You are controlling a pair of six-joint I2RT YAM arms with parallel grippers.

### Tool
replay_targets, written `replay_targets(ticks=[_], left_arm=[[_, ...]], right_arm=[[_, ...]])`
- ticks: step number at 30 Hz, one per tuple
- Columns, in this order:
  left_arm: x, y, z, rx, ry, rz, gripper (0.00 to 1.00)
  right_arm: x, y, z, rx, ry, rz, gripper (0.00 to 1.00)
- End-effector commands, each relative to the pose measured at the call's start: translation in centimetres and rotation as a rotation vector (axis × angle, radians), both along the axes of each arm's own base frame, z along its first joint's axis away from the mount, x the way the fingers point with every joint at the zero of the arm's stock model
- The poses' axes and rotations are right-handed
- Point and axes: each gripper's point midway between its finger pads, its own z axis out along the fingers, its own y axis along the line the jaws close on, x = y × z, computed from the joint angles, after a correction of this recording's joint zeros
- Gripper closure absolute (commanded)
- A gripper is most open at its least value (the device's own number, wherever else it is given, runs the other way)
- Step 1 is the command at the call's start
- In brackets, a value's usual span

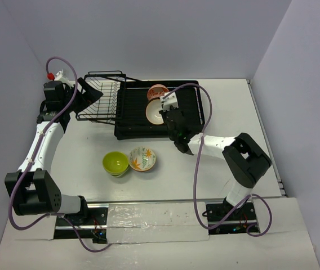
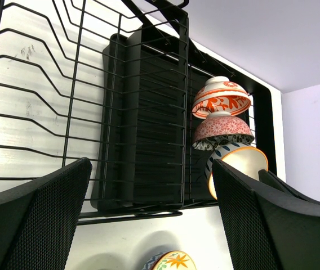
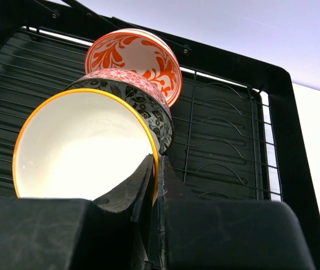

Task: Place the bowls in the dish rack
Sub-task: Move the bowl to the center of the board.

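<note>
Five bowls: one orange-scrolled bowl [image 2: 221,97], one pink-patterned bowl [image 2: 223,130], one orange-rimmed cream bowl [image 2: 241,160], one lime green bowl [image 1: 115,163], one white leaf-patterned bowl [image 1: 142,159]. One black dish rack [image 1: 132,107]. One bench [image 1: 92,146].

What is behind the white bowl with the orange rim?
A pink patterned bowl sits right behind it, then an orange-and-white bowl, both in the dish rack. The white bowl hides most of the pink one.

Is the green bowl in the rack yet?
No, it's out. The lime green bowl sits on the table beside the leaf-patterned bowl, clear of the black dish rack.
</note>
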Motion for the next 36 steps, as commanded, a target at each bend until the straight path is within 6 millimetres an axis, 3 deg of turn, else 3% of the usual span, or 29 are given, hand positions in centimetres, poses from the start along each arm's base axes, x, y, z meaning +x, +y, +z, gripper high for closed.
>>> replay_targets(ticks=[1,5,9,26,34,36], left_arm=[[-0.1,0.0,2.5,0.002,-0.081,-0.005,0.07],[0.1,0.2,2.0,0.005,-0.067,0.003,0.07],[0.4,0.3,1.4,0.005,-0.055,0.01,0.07],[0.1,-0.2,2.0,-0.005,-0.071,-0.012,0.07],[0.3,-0.1,1.7,0.0,-0.058,-0.01,0.07],[0.2,-0.2,1.8,-0.005,-0.059,-0.014,0.07]], right_arm=[[-0.3,0.4,2.7,0.085,-0.095,-0.006,1.0],[-0.5,-0.1,1.6,0.065,-0.086,-0.024,1.0],[-0.4,-0.2,2.3,0.079,-0.118,-0.031,1.0],[0.6,-1.3,1.4,0.0,-0.242,-0.125,1.0],[0.3,-0.4,0.7,-0.027,-0.297,-0.133,1.0],[-0.4,-0.4,1.9,-0.016,-0.371,-0.126,1.0]])
